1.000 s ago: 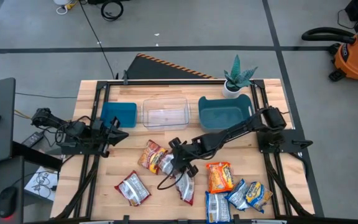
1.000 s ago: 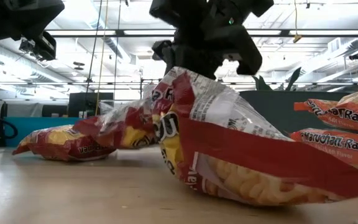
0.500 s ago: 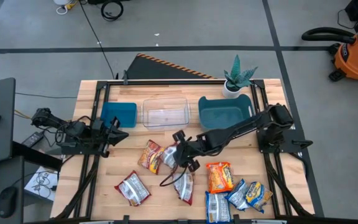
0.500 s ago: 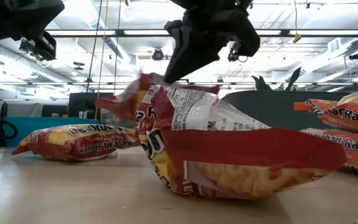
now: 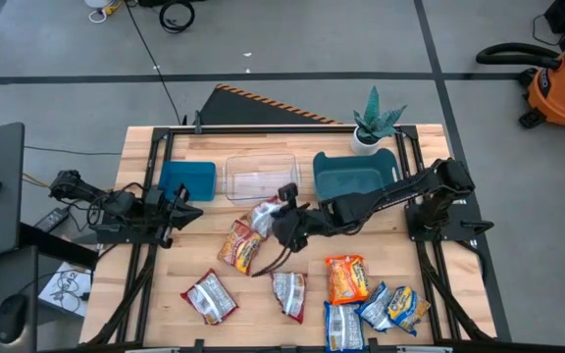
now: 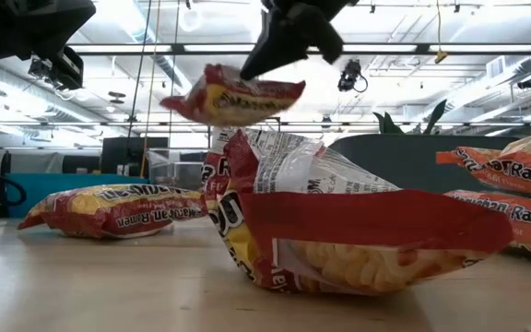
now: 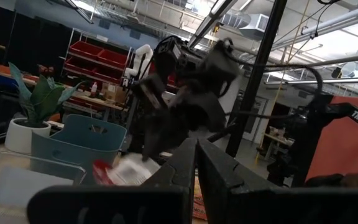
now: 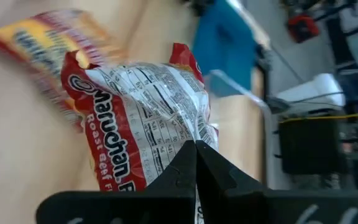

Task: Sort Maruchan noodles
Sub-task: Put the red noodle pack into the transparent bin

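My right gripper (image 5: 279, 221) hangs over the table's middle, shut on a red-and-silver Maruchan packet (image 5: 265, 214) that is in the air, as the low view shows (image 6: 233, 97). Other packets lie flat on the wood: a red-and-yellow one (image 5: 240, 245), two red-and-silver ones (image 5: 209, 296) (image 5: 288, 292), an orange one (image 5: 346, 277) and blue-and-yellow ones (image 5: 390, 308) near the right front corner. My left gripper (image 5: 188, 210) waits shut at the table's left side, touching nothing. My right gripper pinches the red-and-silver packet at one edge (image 8: 179, 134) between its two fingers. The fingers (image 6: 265, 55) slant down from the table's right. The packet is lifted clear of the table and sticks out about level beyond the fingertips.
Along the far edge stand a small blue bin (image 5: 186, 180), a clear tub (image 5: 261, 177) and a larger blue bin (image 5: 353, 176), with a potted plant (image 5: 373, 123) behind. Bare wood shows at the front left.
My right gripper has risen and moved toward the far edge, toward the clear tub, carrying the red-and-silver packet up off the pile until it hangs clear. The red-and-silver packet that lay under it has settled flat on the table.
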Available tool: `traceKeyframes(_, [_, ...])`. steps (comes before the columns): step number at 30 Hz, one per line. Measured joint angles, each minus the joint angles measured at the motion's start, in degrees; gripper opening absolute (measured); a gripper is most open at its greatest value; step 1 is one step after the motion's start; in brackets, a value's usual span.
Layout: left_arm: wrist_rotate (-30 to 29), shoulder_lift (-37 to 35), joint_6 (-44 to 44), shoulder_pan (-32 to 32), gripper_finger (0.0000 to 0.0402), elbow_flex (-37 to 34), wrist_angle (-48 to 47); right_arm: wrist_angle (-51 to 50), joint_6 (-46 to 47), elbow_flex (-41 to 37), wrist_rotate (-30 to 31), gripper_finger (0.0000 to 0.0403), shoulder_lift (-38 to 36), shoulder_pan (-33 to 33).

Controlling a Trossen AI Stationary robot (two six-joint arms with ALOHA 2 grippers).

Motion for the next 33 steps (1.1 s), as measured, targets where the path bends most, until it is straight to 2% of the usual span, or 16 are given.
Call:
traceKeyframes(6, [0.0,0.0,0.0,0.0,0.0023,0.0,0.0,2.6,0.3,0.0,-0.1,0.0005,-2.7,-5.8])
traceKeyframes(18, [0.0,0.0,0.0,0.0,0.0023,0.0,0.0,7.0,7.7,0.0,-16.9,0.0005,-1.7,-21.1])
traceKeyframes(25, [0.0,0.0,0.0,0.0,0.0023,0.0,0.1,5.0,12.2,0.0,-24.3,0.0012,-0.1,-24.2])
traceKeyframes(33, [0.0,0.0,0.0,0.0,0.0023,0.0,-0.3,0.7,13.6,0.0,-24.8,0.0059,0.4,-24.2])
